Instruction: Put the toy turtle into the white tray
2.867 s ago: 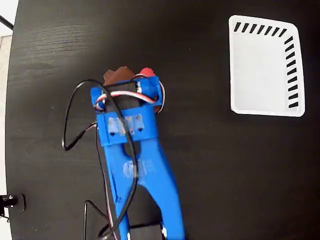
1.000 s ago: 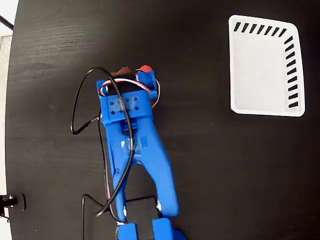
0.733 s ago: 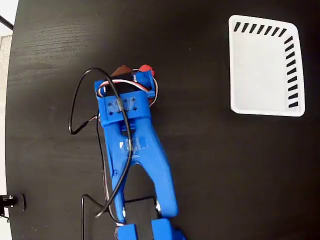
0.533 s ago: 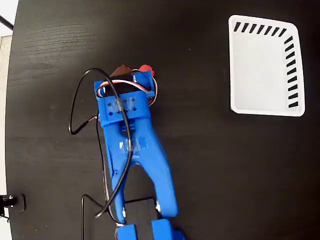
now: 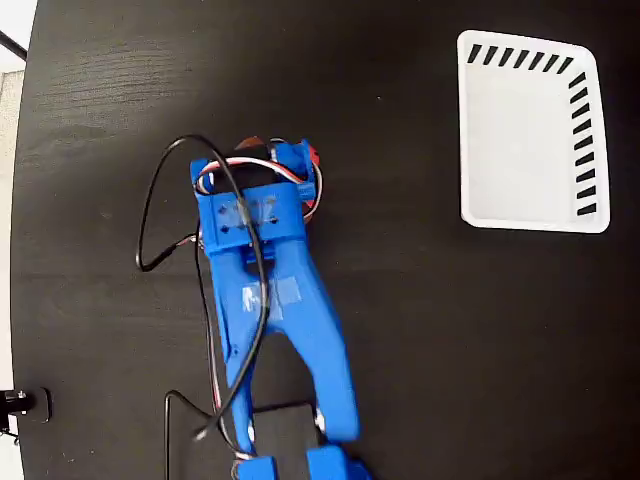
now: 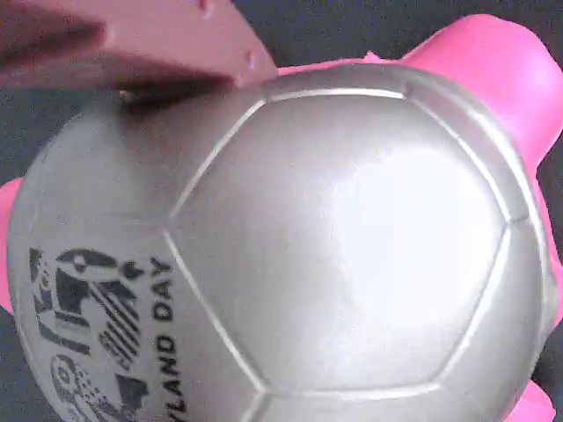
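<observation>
Since a second ago, the blue arm has settled lower over the turtle, hiding more red. Claw opening: cannot tell. White tray sits empty toward two o'clock, so pickup seems unfinished.

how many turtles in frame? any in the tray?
1. The turtle fills the wrist view; in the fixed view it is mostly hidden under the gripper at left. The tray, upper right, holds none.
</observation>
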Available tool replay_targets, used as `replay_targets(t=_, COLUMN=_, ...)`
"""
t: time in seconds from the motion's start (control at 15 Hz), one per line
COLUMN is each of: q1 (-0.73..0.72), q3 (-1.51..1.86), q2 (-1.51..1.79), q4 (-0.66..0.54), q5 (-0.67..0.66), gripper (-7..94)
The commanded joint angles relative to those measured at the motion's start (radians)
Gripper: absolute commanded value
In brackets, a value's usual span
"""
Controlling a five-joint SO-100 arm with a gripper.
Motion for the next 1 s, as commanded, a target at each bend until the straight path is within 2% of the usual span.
replay_targets(t=0.0, q1=-0.002, q3=-0.095, q2=0.227, q4=0.083, q5=0.021, gripper=0)
replay_targets(t=0.47, q1=0.023, q3=-0.109, q2=0.413, q4=0.199, q5=0.086, gripper=0)
replay_targets(t=0.67, q1=0.126, q3=-0.281, q2=0.387, q4=0.261, q5=0.193, gripper=0)
replay_targets(t=0.8, q1=0.213, q3=-0.367, q2=0.337, q4=0.268, q5=0.301, gripper=0)
replay_targets(t=0.93, q1=0.325, q3=-0.492, q2=0.25, q4=0.272, q5=0.354, gripper=0)
